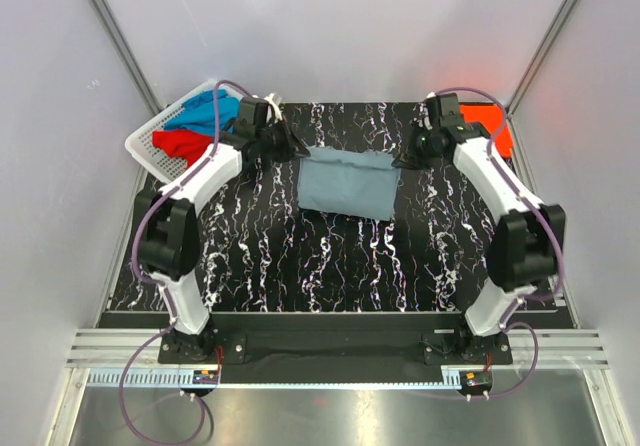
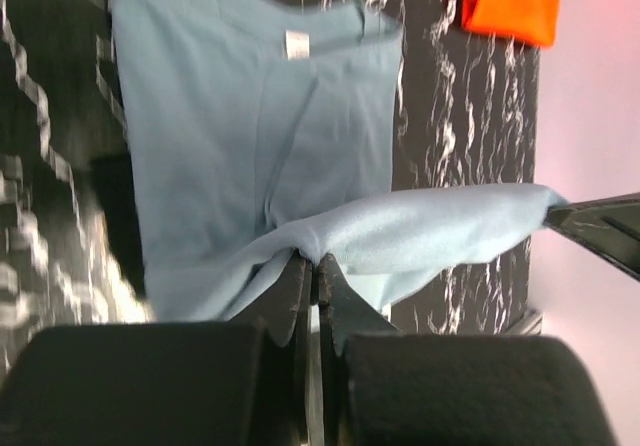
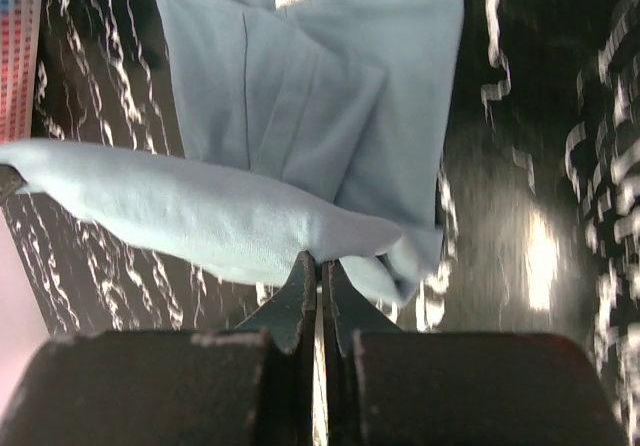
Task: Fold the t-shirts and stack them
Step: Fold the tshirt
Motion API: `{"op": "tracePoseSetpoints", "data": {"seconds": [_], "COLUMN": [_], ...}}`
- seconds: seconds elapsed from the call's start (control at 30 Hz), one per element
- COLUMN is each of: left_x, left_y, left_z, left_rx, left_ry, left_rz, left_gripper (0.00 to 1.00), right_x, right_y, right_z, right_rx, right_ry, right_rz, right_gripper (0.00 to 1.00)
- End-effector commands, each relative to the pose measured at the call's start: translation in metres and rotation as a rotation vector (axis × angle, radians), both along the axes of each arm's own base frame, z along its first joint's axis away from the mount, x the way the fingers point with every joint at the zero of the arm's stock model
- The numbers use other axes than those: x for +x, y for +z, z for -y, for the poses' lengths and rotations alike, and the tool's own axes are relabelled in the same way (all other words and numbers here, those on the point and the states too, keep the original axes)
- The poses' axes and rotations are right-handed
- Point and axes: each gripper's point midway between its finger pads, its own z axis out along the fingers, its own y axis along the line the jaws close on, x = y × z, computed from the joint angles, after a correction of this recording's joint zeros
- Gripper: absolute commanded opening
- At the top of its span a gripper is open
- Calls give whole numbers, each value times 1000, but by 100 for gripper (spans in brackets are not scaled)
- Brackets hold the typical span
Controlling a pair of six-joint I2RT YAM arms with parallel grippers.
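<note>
At far left, the basket (image 1: 150,138) holds the blue shirt (image 1: 205,114) and red shirt (image 1: 180,144). Mid-table lies the grey shirt (image 1: 347,184), one edge raised between the left gripper (image 2: 312,266) and right gripper (image 3: 320,266), each clamped tight on cloth. The orange shirt (image 1: 485,118) lies at far right.

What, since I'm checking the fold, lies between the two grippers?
A lifted band of the grey-blue t-shirt, pinched by the left gripper and the right gripper; both wrist views show it.

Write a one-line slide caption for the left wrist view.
Left gripper shut on a raised fold of the grey-blue t-shirt, above the marbled black table; orange-red t-shirt beyond.
</note>
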Motion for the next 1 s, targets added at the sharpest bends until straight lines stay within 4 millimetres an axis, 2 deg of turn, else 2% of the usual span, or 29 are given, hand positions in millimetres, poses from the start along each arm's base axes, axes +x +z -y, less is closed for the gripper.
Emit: {"op": "tracePoseSetpoints", "data": {"seconds": [0.0,0.03,0.07,0.1,0.13,0.17,0.2,0.23,0.27,0.3,0.33,0.37,0.4,0.43,0.5,0.53,0.57,0.6,0.63,0.67,0.7,0.73,0.77,0.8,0.83,0.87,0.9,0.93,0.97], "left_x": [52,68,75,89,102,112,122,136,146,153,168,173,181,191,201,204,206,206,205,202,200,195,190,186,179,171,164,154,146], "left_y": [38,49,47,27,35,7,4,14,-13,-20,-4,-6,-27,-10,-15,-11,-8,1,1,15,20,16,33,34,24,36,36,19,32], "left_z": [10,11,14,14,17,19,20,24,26,28,32,36,36,39,37,36,34,32,30,28,27,27,26,25,24,24,26,26,26], "left_rx": [-106,-124,-139,-136,-155,-150,-162,-189,-197,-208,-239,-262,-269,-294,-299,-299,-292,-284,-266,-259,-250,-233,-235,-233,-224,-226,-221,-192,-183], "left_ry": [-47,-38,-52,-47,-51,-51,-51,-54,-62,-63,-62,-82,-81,-83,-66,-62,-52,-49,-52,-56,-62,-75,-78,-80,-87,-105,-117,-131,-141], "left_rz": [190,245,260,240,279,237,255,303,270,271,320,327,306,356,366,386,402,422,444,473,488,492,517,514,492,506,497,455,471], "left_gripper": [0,1,3,5,7,14,17,18,20,25,25,26,26,30,36,45,50,57,69,70,70,70,70,69,68,65,63,62,62], "right_x": [37,51,59,67,81,89,97,111,119,126,139,144,151,160,170,176,180,183,188,190,189,188,185,182,174,169,161,148,141], "right_y": [11,6,4,3,-5,-9,-14,-26,-32,-39,-49,-55,-58,-66,-69,-73,-75,-76,-74,-71,-67,-58,-53,-48,-43,-42,-40,-41,-43], "right_z": [-8,-7,-3,-3,-3,1,2,1,2,5,7,8,12,15,21,27,31,35,41,45,45,47,46,44,42,39,36,33,31], "right_rx": [32,30,30,37,39,40,43,46,50,58,68,74,82,84,85,89,93,101,103,102,106,100,99,103,108,118,134,138,147], "right_ry": [54,47,34,34,30,20,18,18,13,7,-5,-9,-21,-38,-57,-73,-95,-103,-112,-120,-111,-96,-90,-77,-55,-35,-14,12,31], "right_rz": [78,77,76,84,83,82,78,68,67,53,42,37,42,34,48,49,45,44,55,60,67,87,94,104,106,102,85,68,54], "right_gripper": [0,0,0,0,1,3,4,7,8,8,8,8,8,7,10,16,28,35,40,44,50,55,57,60,60,62,62,64,65]}}
